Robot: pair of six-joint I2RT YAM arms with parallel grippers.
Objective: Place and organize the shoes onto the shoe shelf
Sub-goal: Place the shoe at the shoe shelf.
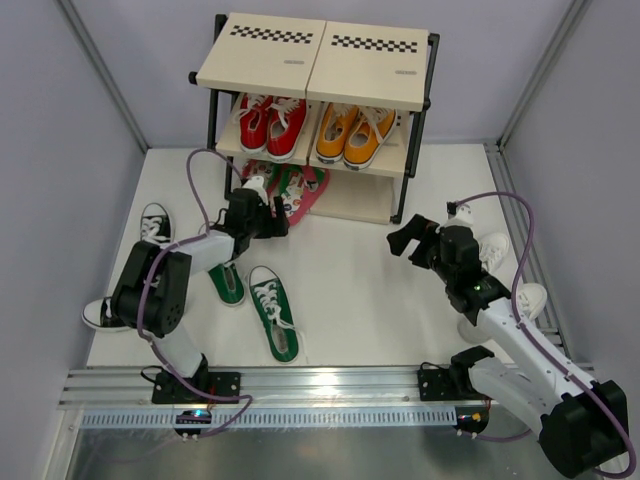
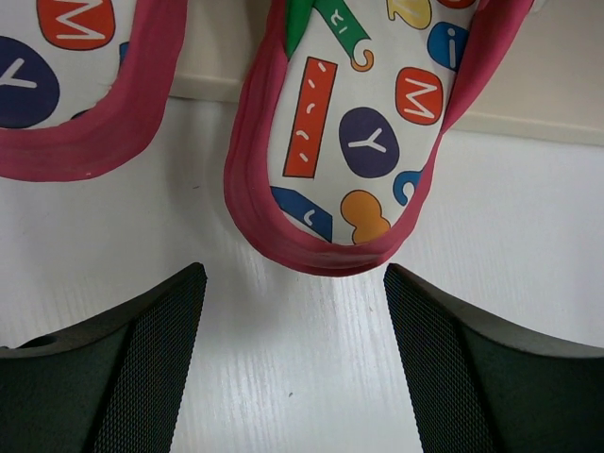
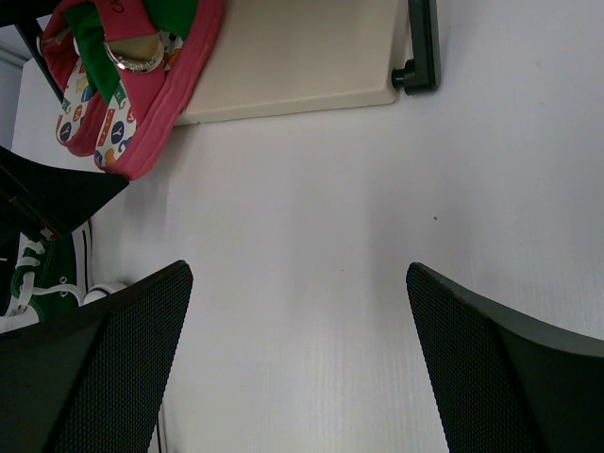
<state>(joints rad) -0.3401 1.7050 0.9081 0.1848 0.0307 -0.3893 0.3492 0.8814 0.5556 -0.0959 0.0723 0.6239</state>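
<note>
- shoe shelf [image 1: 265, 62]: far end of table [image 1: 370, 290], centre. Red pair [image 1: 270, 125] and orange pair [image 1: 352, 132] on middle tier.
- pink flip-flops [image 1: 298, 188]: toes on bottom board, left side, heels sticking out onto table. Long axis runs straight away from left arm, heel end nearest it.
- left gripper [image 2: 293, 288]: wide apart, holds nothing. One flip-flop heel just ahead, roughly centred between fingers, not touching. Looks lined up for a push inward or a grab.
- right gripper [image 3: 297, 283]: wide apart, empty, over bare table right of shelf, well apart from flip-flops. Left arm is clearly nearer.
- writing: loose letters "M", "Y", "i" on footbed; no brand readable.
</note>
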